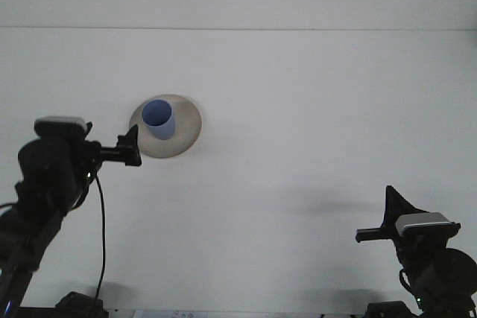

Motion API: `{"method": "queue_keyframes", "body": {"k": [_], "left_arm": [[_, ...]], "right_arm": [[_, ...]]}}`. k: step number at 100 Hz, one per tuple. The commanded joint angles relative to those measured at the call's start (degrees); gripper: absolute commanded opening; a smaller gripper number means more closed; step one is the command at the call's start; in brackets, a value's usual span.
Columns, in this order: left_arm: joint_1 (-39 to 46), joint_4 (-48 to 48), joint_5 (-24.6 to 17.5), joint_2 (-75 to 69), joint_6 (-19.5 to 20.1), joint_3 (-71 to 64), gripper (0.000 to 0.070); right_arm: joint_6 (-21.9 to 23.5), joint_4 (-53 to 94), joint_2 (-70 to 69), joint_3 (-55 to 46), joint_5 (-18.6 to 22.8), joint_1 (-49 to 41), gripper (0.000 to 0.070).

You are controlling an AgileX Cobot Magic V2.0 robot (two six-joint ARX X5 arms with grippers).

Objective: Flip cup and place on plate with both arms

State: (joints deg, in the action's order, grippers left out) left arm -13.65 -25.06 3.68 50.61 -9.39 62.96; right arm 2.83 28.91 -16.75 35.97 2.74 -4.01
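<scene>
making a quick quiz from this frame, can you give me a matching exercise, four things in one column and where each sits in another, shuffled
Things:
1. blue cup
2. plate
3. left gripper
4. right gripper

Places:
A. low at the right, far from the plate
B. just left of the plate's near edge, off the cup
C. standing on the plate, mouth up
D. flat on the white table, left of centre

Pairs: 1-C, 2-D, 3-B, 4-A
</scene>
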Motion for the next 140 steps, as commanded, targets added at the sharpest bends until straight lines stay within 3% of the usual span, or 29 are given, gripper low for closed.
{"method": "queue_keyframes", "body": {"k": [1,9,13,18,37,120,140], "left_arm": [[-0.7,2.0,0.0,-5.3,-2.1,-6.9,0.0700],[-1.1,3.1,0.0,-11.9,-1.9,-14.5,0.0693],[-1.1,3.4,0.0,-14.9,-1.6,-17.7,0.0641],[-1.1,3.9,-0.1,-18.2,-0.5,-21.1,0.0529],[-1.1,3.7,-0.1,-26.5,3.0,-26.5,0.0000],[-1.1,4.2,-0.1,-28.4,3.3,-26.5,0.0012],[-0.5,11.6,0.0,-30.8,7.3,-30.1,0.0012]], "right_arm": [[0.4,-0.6,-0.2,0.3,-0.2,0.1,0.0000],[0.4,-0.6,-0.2,0.3,-0.2,0.1,0.0000],[0.4,-0.6,-0.2,0.3,-0.2,0.1,0.0000],[0.4,-0.6,-0.2,0.3,-0.2,0.1,0.0000],[0.4,-0.6,-0.2,0.3,-0.2,0.1,0.0000],[0.4,-0.6,-0.2,0.3,-0.2,0.1,0.0000],[0.4,-0.6,-0.2,0.3,-0.2,0.1,0.0000]]}}
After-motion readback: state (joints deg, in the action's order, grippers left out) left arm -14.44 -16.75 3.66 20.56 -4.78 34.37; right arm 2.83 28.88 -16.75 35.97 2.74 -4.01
